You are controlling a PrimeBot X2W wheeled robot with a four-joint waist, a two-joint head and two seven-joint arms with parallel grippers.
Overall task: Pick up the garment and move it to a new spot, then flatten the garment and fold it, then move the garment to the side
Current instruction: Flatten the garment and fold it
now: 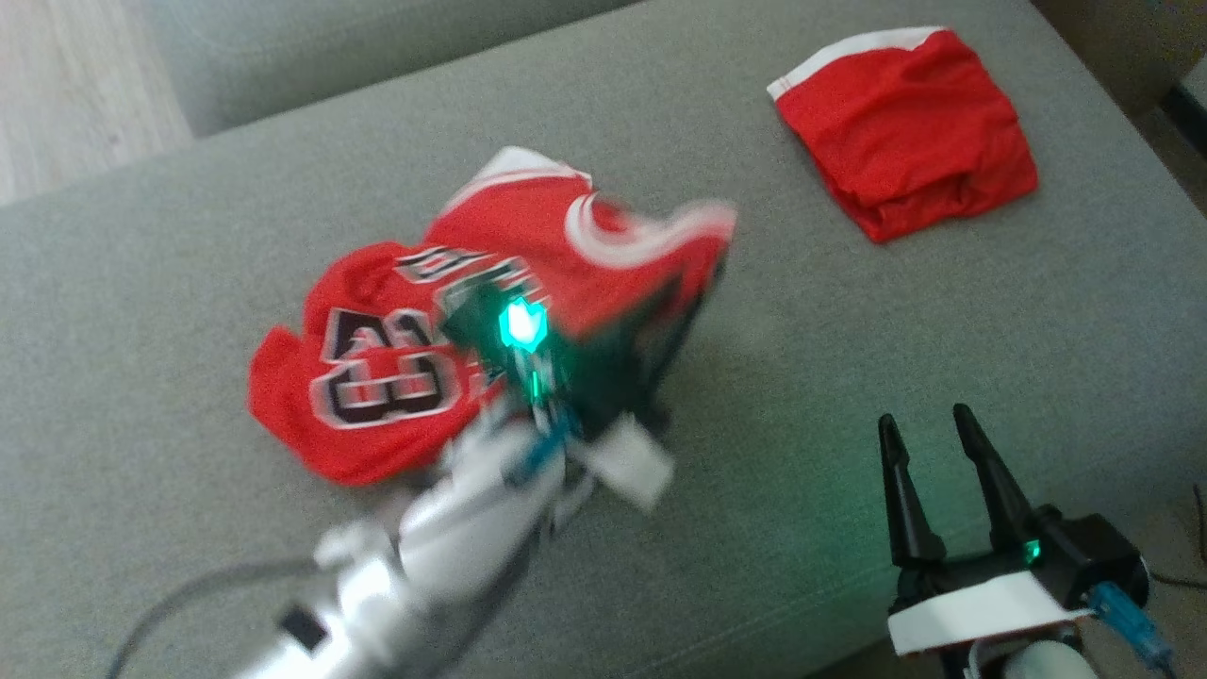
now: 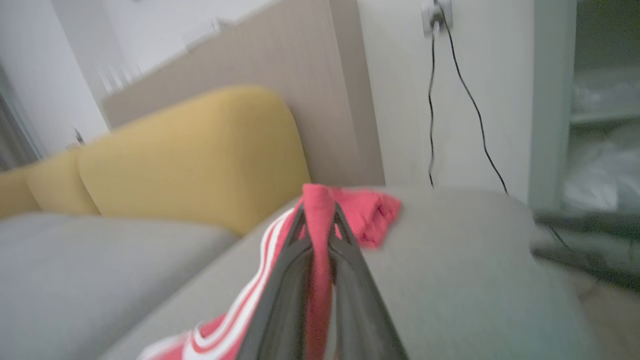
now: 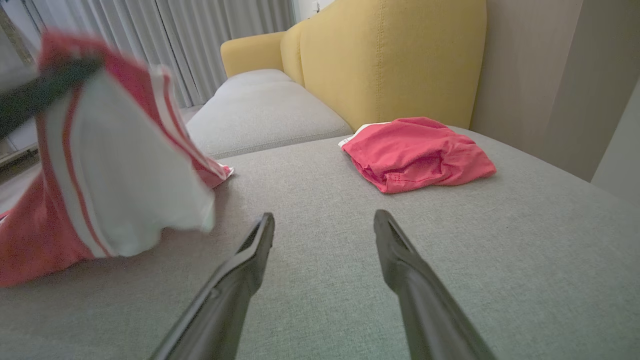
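In the head view, a red basketball jersey with white trim and black-and-white lettering lies crumpled at the left-middle of the grey sofa cushion. Its right edge is raised off the fabric by the left gripper, which is blurred. Folded red shorts with a white waistband sit at the far right, well apart from the jersey. The right gripper hovers at the near right over bare cushion, its fingers spread with nothing between them.

In the left wrist view, the two dark fingers are clenched on a narrow red fold of the jersey, with white-striped trim trailing down on the left. A yellow backrest and a black cable on the wall lie beyond.

In the right wrist view, the fingers stand apart above the cushion. The shorts lie far ahead by the backrest, and the lifted jersey hangs at the left, white lining showing.
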